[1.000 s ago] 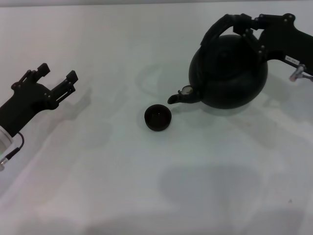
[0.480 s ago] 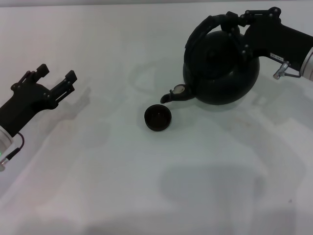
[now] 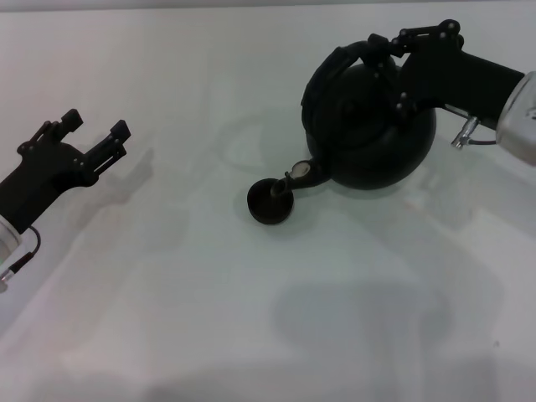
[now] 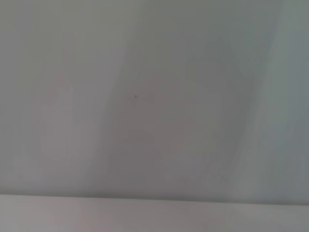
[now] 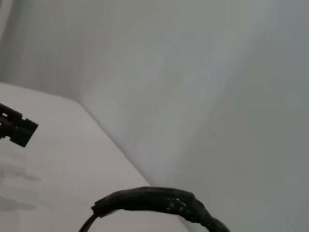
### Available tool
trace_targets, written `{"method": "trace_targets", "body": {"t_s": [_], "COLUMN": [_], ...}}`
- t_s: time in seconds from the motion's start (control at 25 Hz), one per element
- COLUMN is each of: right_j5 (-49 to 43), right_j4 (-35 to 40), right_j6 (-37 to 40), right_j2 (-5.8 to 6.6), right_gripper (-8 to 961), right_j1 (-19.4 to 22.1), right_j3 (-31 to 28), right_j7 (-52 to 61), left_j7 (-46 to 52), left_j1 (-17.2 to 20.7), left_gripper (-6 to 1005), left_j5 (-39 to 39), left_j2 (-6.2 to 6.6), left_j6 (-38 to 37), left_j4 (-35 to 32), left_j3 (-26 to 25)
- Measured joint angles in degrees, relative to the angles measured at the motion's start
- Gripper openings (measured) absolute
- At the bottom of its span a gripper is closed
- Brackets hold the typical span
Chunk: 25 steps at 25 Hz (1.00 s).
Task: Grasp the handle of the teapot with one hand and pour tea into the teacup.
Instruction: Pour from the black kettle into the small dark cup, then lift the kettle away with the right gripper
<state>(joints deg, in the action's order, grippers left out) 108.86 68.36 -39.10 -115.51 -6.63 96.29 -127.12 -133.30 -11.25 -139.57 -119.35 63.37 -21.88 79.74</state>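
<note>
Teapot (image 3: 368,126) in right gripper (image 3: 394,63) tilts, spout over teacup (image 3: 270,203).

teapot (image 3: 368,126) right of teacup (image 3: 270,202)

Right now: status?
Right end effector shut on handle, teapot tilted, spout over teacup. Left end effector open, idle. Nothing obstructing.

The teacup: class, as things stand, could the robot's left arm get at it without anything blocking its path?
Probably yes. The left gripper is open over bare table, nothing between it and the teacup. The teapot, held by the right gripper, has its spout over the cup's far rim, crowding that side.
</note>
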Motion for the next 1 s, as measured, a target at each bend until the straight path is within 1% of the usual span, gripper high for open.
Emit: {"method": "trace_targets", "body": {"t_s": [0.2, 0.6, 1.0], "right_j5": [-2.10, -5.44, -7.98], "right_j4": [3.06, 7.07, 9.09], "right_j6": [2.69, 8.35, 8.82], "right_j2": [0.01, 0.12, 0.10], "right_gripper": [127, 126, 118], "right_j1": [1.17, 2.25, 2.62], "right_j3": [1.35, 4.86, 5.19], "right_j7": [-0.03, -0.78, -0.84], "left_j7": [-0.02, -0.62, -1.70], "left_j1": [-0.10, -0.71, -0.88], "left_gripper": [861, 861, 862], "left_j5": [0.00, -0.13, -1.46], "left_j2": [0.05, 0.04, 0.05], "left_j6": [0.00, -0.08, -0.09], "left_j4": [0.36, 1.46, 2.08], "left_j3": [-0.11, -0.20, -0.20]}}
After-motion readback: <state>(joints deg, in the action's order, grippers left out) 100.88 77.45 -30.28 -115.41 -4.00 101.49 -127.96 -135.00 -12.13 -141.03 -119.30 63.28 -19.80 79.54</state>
